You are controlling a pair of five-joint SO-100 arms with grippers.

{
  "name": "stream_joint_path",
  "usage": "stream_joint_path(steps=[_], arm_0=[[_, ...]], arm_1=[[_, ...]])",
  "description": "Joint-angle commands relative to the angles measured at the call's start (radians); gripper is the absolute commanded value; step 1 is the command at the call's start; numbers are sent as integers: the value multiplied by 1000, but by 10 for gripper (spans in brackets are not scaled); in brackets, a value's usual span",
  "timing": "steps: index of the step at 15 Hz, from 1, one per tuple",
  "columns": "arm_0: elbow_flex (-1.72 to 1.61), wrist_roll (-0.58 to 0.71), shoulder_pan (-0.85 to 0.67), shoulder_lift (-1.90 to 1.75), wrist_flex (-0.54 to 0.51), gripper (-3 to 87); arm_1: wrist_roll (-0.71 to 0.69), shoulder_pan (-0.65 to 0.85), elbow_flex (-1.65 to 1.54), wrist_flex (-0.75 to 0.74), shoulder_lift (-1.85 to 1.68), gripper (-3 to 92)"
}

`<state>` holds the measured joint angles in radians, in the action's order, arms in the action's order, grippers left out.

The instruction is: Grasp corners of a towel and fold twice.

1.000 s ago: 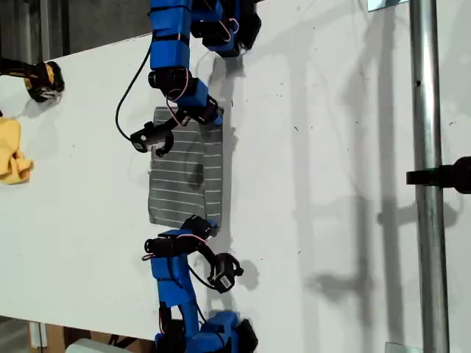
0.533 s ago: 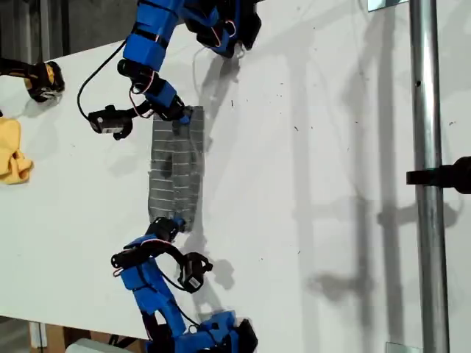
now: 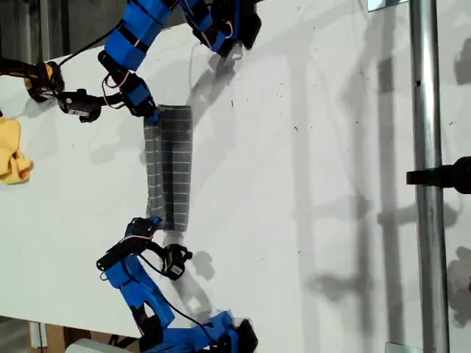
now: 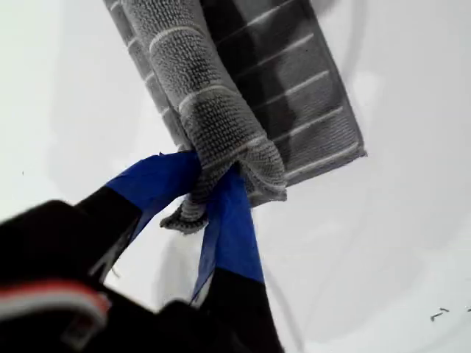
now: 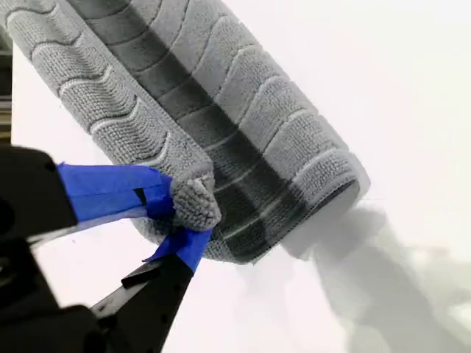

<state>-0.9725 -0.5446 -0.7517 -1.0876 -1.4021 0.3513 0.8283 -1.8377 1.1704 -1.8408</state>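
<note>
Yellow cloth lay bunched at the exterior view's left edge, well apart from the towel. A black-and-yellow object sat above it in that view; I could not tell what it was. A metal pole ran top to bottom along the exterior view's right, with a black clamp on it. Nothing lay between these and the towel.

The towel was a narrow doubled strip near the tabletop's middle, long axis up-down in the exterior view. One blue arm reached its upper end and another arm its lower end; which was first or second, could not tell.

My first hand was pinched on a towel corner, the upper layer lifted off the flat lower layer. My second hand was closed on another corner, with the cloth curling over in a loose roll.

The tabletop was white, matte, with a few dark specks and soft arm and pole shadows. There was dark room beyond its edge at the exterior view's upper left.
</note>
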Motion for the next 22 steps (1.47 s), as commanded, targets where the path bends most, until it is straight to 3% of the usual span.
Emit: stream_joint_path(steps=[1,11,22], arm_0=[[38,15,-66,-8,46,-23],[43,71,-107,-12,158,-23],[64,-44,-18,146,-49,-15]], arm_1=[[-32,54,95,-37,17,-1],[-52,149,66,-153,43,-1],[40,72,-193,-143,71,-1]])
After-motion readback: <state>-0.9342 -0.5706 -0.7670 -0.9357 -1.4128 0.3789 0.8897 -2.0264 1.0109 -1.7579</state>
